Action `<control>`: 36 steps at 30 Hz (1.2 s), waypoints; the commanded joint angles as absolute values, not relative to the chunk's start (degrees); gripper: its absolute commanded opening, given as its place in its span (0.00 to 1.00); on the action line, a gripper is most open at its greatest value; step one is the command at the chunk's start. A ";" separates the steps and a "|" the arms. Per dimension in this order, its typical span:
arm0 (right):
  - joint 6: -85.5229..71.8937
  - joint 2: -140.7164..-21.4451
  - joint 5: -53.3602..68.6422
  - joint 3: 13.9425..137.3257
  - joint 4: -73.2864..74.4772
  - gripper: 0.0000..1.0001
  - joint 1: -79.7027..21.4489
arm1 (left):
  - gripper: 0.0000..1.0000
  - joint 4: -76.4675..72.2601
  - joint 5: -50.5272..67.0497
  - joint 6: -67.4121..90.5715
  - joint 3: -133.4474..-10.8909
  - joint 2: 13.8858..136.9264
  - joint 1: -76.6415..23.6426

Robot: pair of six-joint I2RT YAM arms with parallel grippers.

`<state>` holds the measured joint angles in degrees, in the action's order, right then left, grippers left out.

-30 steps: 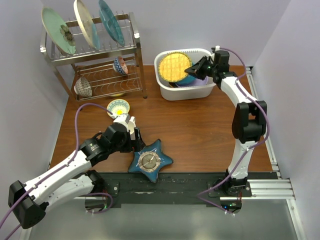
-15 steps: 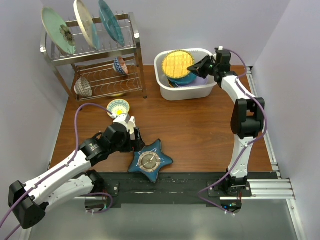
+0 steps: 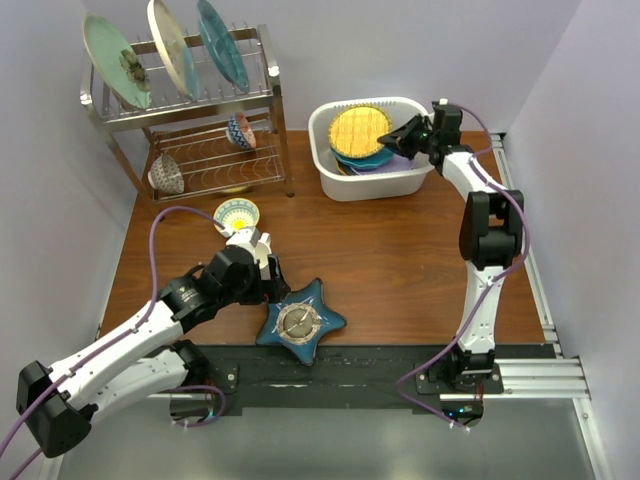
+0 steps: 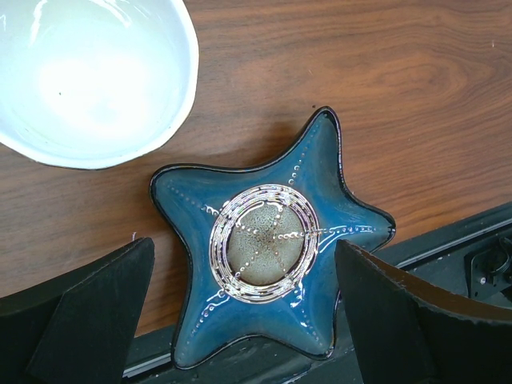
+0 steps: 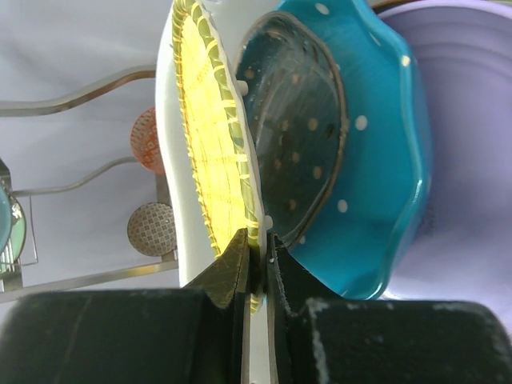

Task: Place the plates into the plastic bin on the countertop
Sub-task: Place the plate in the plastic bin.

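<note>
1. Top external view, starting at the far left corner of the countertop (image 3: 400, 250): the wire dish rack (image 3: 190, 150) sits there. A mint plate (image 3: 115, 60), a cream plate (image 3: 170, 45) and a dark teal plate (image 3: 222, 45) stand on edge in its top tier. Two small bowls (image 3: 240, 130) are in the tier below.
2. Just in front of the rack there's a little patterned bowl (image 3: 237, 213) on the wood, left of centre.
3. Left gripper (image 3: 272, 283) hangs right next to that bowl with its jaws spread wide and nothing between them. On the left wrist cam both fingers sit either side of the star plate without touching it.
4. The teal star-shaped plate (image 3: 300, 322) lies flat at the near edge, left of centre. Its lower arms poke out over the black front strip.
5. The white plastic bin (image 3: 330, 180) is at the far edge, right of centre.
6. Inside it, the gold-centred plate (image 3: 358, 128) is tipped up rather than lying flat, over the blue dotted plate (image 5: 376, 160). A lavender plate (image 5: 472, 120) sits on the right side of the bin.
7. Right gripper (image 5: 258, 244) reaches in over the bin's right rim, jaws pinched tight on the edge of the gold-centred plate.
</note>
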<state>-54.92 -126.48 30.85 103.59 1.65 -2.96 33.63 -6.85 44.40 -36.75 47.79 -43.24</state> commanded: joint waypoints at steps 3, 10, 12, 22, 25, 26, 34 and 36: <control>-55.55 -126.82 33.05 107.93 -2.02 0.00 -2.81 | 1.00 32.96 -7.74 45.00 -37.27 47.29 -43.42; -55.72 -127.27 33.31 106.00 -3.07 0.08 -2.81 | 1.00 32.96 -7.65 45.17 -36.91 46.85 -43.42; -55.28 -127.18 33.22 105.30 -2.99 0.13 -2.90 | 1.00 32.96 -7.56 45.09 -36.74 46.93 -43.42; -50.54 -123.67 31.38 104.41 4.03 0.55 -2.64 | 1.00 33.57 -7.91 45.26 -37.09 46.41 -43.51; -47.03 -121.91 28.84 105.29 9.48 0.62 -2.72 | 1.00 33.84 -7.91 45.35 -37.00 46.14 -43.50; -46.06 -121.30 28.22 105.64 11.93 0.63 -2.64 | 1.00 33.92 -7.91 45.44 -37.09 46.14 -43.51; -42.89 -110.94 26.88 100.20 10.55 0.79 -2.55 | 1.00 34.54 -8.17 45.70 -37.18 44.83 -43.42; -43.76 -108.56 28.38 98.27 8.97 0.80 -2.55 | 1.00 34.80 -8.35 45.96 -37.00 44.91 -43.42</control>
